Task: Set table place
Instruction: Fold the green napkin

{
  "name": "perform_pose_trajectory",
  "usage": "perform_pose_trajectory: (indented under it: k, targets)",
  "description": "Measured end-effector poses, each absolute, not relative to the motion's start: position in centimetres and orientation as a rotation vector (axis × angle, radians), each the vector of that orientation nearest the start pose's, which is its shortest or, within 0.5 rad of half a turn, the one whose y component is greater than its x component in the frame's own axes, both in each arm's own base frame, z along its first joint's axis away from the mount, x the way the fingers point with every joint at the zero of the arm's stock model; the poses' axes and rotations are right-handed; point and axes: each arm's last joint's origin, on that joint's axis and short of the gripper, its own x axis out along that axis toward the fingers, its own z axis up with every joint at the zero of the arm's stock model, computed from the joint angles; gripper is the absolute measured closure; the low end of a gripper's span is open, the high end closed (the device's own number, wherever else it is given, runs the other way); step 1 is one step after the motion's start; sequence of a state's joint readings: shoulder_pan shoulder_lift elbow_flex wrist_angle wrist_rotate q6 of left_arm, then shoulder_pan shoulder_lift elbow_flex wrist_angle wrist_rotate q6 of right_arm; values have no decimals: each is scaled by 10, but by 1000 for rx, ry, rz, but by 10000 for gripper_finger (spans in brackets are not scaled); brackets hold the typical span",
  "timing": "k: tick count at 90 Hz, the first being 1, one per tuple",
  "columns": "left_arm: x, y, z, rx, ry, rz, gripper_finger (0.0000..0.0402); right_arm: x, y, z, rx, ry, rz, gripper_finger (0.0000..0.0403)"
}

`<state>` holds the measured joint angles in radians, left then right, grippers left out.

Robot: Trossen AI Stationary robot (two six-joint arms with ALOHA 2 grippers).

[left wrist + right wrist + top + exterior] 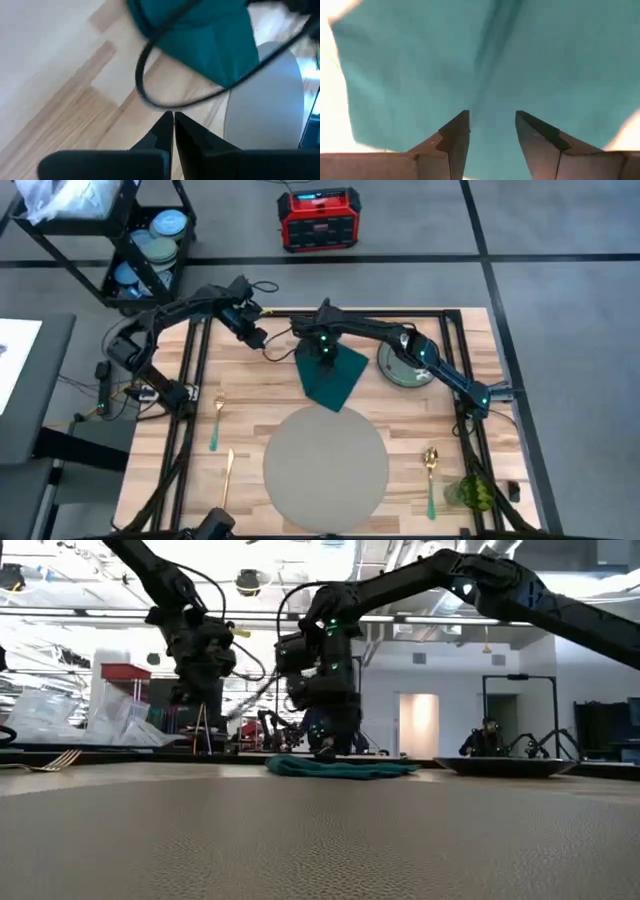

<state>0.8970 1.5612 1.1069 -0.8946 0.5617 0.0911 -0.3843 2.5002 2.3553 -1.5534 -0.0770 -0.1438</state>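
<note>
A dark green napkin [333,376] lies flat on the wooden table [250,395], just beyond the round grey placemat [325,463]. My right gripper [325,361] points down over the napkin's far part [492,70], fingers open, with the cloth filling its wrist view. In the low view its fingers [325,748] end right at the napkin's top [340,768]. My left gripper [258,338] hangs shut above bare wood [75,115], to the left of the napkin [210,45], and holds nothing. My right gripper stands open over the napkin's far part [492,100], coming from above with its fingers pointing down. I cannot tell whether the fingertips touch the cloth. The napkin lies slack on the table.
A grey-green plate [405,365] sits to the right of the napkin, under my right arm. A fork [216,425] and a knife [228,476] lie left of the placemat. A spoon [430,476] and a green glass [475,493] are to its right. A black cable [145,90] loops near my left gripper.
</note>
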Motion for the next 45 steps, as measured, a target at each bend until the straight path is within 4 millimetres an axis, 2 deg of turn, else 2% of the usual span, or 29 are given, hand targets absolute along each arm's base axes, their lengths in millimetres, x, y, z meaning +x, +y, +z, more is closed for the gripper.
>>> perform_pose_trajectory:
  k: [11,15,23,31,45]
  targets:
    - [209,201,225,-753,1004,177,402,416,-195,227,269,1596,-216,275]
    - [216,196,226,-731,993,161,402,412,-203,235,265,1559,-249,289]
    - [228,191,228,-715,961,149,402,408,-217,236,282,1522,-291,333]
    - [235,188,229,-713,928,154,402,405,-219,229,293,1568,-263,386]
    - [254,183,232,-651,860,160,402,408,-218,233,249,1531,-243,401]
